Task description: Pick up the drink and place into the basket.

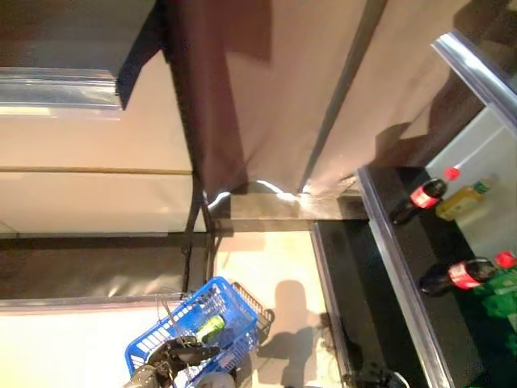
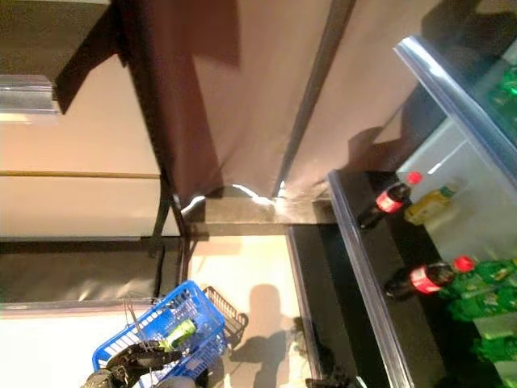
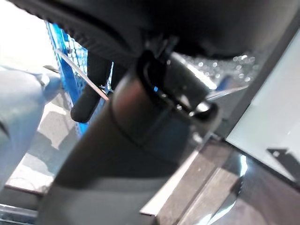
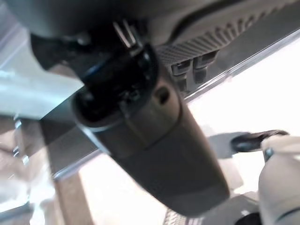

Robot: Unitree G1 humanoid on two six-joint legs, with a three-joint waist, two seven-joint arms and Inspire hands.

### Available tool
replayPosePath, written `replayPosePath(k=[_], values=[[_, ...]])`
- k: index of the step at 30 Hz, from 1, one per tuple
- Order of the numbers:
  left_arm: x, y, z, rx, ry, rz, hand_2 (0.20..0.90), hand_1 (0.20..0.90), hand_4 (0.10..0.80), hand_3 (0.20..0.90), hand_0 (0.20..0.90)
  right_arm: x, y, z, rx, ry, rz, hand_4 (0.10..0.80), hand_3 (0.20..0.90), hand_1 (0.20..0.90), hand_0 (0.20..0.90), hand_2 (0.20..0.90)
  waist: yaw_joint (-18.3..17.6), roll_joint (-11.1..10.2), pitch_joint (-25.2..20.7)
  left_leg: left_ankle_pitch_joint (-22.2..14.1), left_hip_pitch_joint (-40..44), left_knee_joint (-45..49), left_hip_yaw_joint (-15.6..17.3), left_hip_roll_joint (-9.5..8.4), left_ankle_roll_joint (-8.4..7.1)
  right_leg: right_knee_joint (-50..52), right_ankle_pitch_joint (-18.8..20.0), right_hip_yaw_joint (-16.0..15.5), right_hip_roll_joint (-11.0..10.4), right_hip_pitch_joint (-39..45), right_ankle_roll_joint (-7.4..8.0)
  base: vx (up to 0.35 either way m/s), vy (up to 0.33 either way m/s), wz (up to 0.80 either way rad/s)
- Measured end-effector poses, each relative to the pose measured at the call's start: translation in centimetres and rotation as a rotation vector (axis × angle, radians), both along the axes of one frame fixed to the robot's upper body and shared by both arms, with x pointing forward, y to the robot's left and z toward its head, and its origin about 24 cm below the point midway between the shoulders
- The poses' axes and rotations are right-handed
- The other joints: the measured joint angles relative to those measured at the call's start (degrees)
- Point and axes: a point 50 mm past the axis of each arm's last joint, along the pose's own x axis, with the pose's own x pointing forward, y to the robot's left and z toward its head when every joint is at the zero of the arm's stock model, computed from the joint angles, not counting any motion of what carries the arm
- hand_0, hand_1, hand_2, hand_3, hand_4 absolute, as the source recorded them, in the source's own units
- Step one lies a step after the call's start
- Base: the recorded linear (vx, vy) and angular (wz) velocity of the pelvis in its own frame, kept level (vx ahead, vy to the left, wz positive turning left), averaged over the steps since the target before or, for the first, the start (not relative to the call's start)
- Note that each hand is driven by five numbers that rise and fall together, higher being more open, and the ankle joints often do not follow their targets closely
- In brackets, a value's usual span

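Note:
A blue wire basket (image 1: pixel 236 302) hangs low at the left, over a pale floor. A green drink bottle (image 1: pixel 212 326) lies inside it. My left hand (image 1: pixel 173 354) is at the basket's near rim. In the left wrist view a dark finger (image 3: pixel 88 101) curls behind the thin metal handle (image 3: pixel 78 75), next to the blue basket mesh (image 3: pixel 69 60). My right hand (image 4: pixel 154 140) shows in its own wrist view as a dark thumb and bulk, and at the bottom edge of the left eye view. It holds nothing that I can see, and its fingers are mostly hidden.
A dark display shelf with a metal front edge (image 1: pixel 396 259) runs along the right. On it stand two cola bottles (image 1: pixel 425 196) (image 1: pixel 459 275), a yellow drink (image 1: pixel 462 201) and several green bottles (image 2: pixel 485 295). Brown panels and a black frame post (image 1: pixel 191 218) stand behind.

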Motion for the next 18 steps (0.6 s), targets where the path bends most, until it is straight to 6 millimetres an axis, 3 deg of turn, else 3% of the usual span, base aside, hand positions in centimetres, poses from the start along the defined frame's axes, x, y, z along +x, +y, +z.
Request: replayPosePath(k=[2, 3, 4, 5, 7, 8, 9, 10, 12, 13, 14, 15, 17, 18], values=[[0.0, -0.2, -0.1, -0.003, 0.004, -0.009, 0.3, 0.3, 0.1, 0.2, 0.3, 0.6, 0.1, 0.2, 0.001, -0.021, 0.005, 0.8, 0.9, 0.9, 0.9, 0.9, 0.0, 0.7, 0.3, -0.4, 0.7, 0.0, -0.2, 0.29, 0.61, 11.6, 0.9, 1.5, 0.1, -5.5, 2.24, 0.158, 0.157, 0.16], [-0.1, -0.2, -0.1, -0.004, 0.008, -0.01, 0.3, 0.3, 0.1, 0.2, 0.3, 0.8, 0.1, 0.2, 0.003, -0.024, 0.009, 0.8, 0.9, 0.9, 0.9, 0.9, -0.3, 1.4, 0.7, -1.2, 1.5, -0.1, -0.8, 0.48, 1.79, 19.2, 2.7, 2.0, -0.5, -8.9, 4.38, 0.228, 0.109, 0.18], [-0.4, -0.3, -0.3, -0.008, 0.02, -0.008, 0.3, 0.3, 0.1, 0.2, 0.3, 0.7, 0.1, 0.2, 0.003, -0.023, 0.012, 0.8, 0.9, 0.9, 0.9, 0.9, -0.7, 1.6, 0.8, -1.5, 2.6, -0.1, -1.0, 0.4, 2.14, 25.8, 3.9, 1.6, -2.0, -12.7, 4.58, 0.241, -0.008, 0.26], [-0.8, -0.4, -0.4, -0.011, 0.03, -0.006, 0.3, 0.3, 0.1, 0.2, 0.3, 0.6, 0.2, 0.1, 0.005, -0.015, 0.016, 0.8, 0.9, 0.9, 0.9, 0.9, -1.1, 1.9, 0.7, -1.7, 3.6, -0.5, -1.0, 0.25, 2.38, 25.8, 2.9, 0.1, -3.3, -13.5, 3.58, 0.267, -0.09, 0.17], [-1.9, -0.3, -0.7, -0.013, 0.053, 0.002, 0.3, 0.3, 0.1, 0.2, 0.3, -0.1, 0.2, -0.1, 0.008, 0.008, 0.017, 0.8, 0.9, 0.9, 0.9, 0.9, -1.5, 1.7, -0.3, -2.5, 4.2, -1.1, -0.2, -0.36, 1.84, 17.7, 2.2, -2.2, -5.5, -14.5, 3.87, 0.235, -0.129, -0.04], [-2.4, -0.3, -0.7, -0.011, 0.063, 0.005, 0.3, 0.3, 0.1, 0.2, 0.3, -0.5, 0.3, -0.2, 0.009, 0.02, 0.015, 0.8, 0.9, 0.9, 0.9, 0.9, -1.6, 1.4, -0.8, -2.6, 4.6, -0.8, 0.2, -0.87, 2.21, 8.2, 2.7, -3.4, -6.1, -14.0, 3.49, 0.292, -0.141, -0.13], [-2.6, -0.2, -0.8, -0.007, 0.071, 0.008, 0.3, 0.3, 0.1, 0.2, 0.3, -0.7, 0.3, -0.2, 0.011, 0.024, 0.013, 0.8, 0.9, 0.9, 0.9, 0.9, -2.1, 1.3, -1.0, -3.1, 4.8, -0.8, -0.4, -1.18, 1.6, 2.5, 3.4, -3.6, -6.0, -14.5, 2.94, 0.326, -0.151, -0.08], [-2.7, -0.1, -0.8, -0.006, 0.077, 0.01, 0.3, 0.3, 0.1, 0.2, 0.3, -1.0, 0.3, -0.3, 0.012, 0.033, 0.009, 0.8, 0.9, 0.9, 0.9, 0.9, -2.8, 1.3, -1.2, -3.4, 4.8, -0.8, -1.0, -1.25, 1.68, -5.0, 4.3, -3.4, -4.8, -13.9, 3.35, 0.296, -0.115, 0.34], [-2.9, -0.1, -0.9, -0.007, 0.089, 0.017, 0.3, 0.3, 0.1, 0.2, 0.3, -1.6, 0.2, -0.4, 0.012, 0.043, -0.001, 0.8, 0.9, 0.9, 0.9, 0.9, -6.2, 1.1, -1.4, -3.9, 5.3, -0.7, -3.3, -1.84, 1.85, -17.0, 10.7, -4.7, -4.8, -14.2, 2.77, 0.264, -0.1, 0.54], [-2.9, -0.1, -0.9, -0.007, 0.089, 0.017, 0.3, 0.3, 0.1, 0.2, 0.3, -1.6, 0.2, -0.4, 0.012, 0.043, -0.001, 0.8, 0.9, 0.9, 0.9, 0.9, -6.2, 1.1, -1.4, -3.9, 5.3, -0.7, -3.3, -1.84, 1.85, -17.0, 10.7, -4.7, -4.8, -14.2, 2.77, 0.278, -0.121, 0.23], [-3.7, 0.0, -1.1, -0.007, 0.115, 0.027, 0.3, 0.3, 0.1, 0.2, 0.3, -2.3, 0.1, -0.5, 0.012, 0.066, -0.008, 0.8, 0.9, 0.9, 0.9, 0.9, -6.6, 0.8, -1.5, -5.2, 7.4, -0.7, -3.3, -2.1, 1.34, -19.0, 14.3, -7.4, -4.7, -15.3, 2.52, 0.269, -0.125, 0.01], [-4.4, 0.0, -1.2, -0.006, 0.131, 0.034, 0.3, 0.3, 0.1, 0.2, 0.3, -2.7, 0.1, -0.6, 0.014, 0.079, -0.01, 0.8, 0.9, 0.9, 0.9, 0.9, -6.6, 0.7, -1.6, -6.1, 8.7, -0.7, -3.4, -2.21, 0.8, -18.3, 15.4, -8.5, -4.8, -15.3, 2.28, 0.353, -0.168, 0.07], [-5.8, 0.1, -1.5, -0.007, 0.162, 0.039, 0.3, 0.3, 0.1, 0.2, 0.3, -4.7, 0.0, -0.9, 0.018, 0.135, -0.021, 0.8, 0.9, 0.9, 0.9, 0.9, -7.0, 0.2, -3.0, -8.0, 11.4, -0.8, -5.7, -2.32, -0.58, -15.0, 15.5, -8.0, -4.8, -14.1, 1.85, 0.263, -0.16, 0.47], [-6.4, 0.1, -1.5, -0.009, 0.175, 0.039, 0.3, 0.3, 0.1, 0.2, 0.3, -6.1, 0.1, -1.0, 0.02, 0.169, -0.03, 0.8, 0.9, 0.9, 0.9, 0.9, -7.0, -0.3, -4.5, -8.9, 12.0, -0.7, -7.1, -2.44, -1.43, -15.1, 16.5, -7.6, -4.7, -12.8, 0.75, 0.301, -0.236, 0.84]])
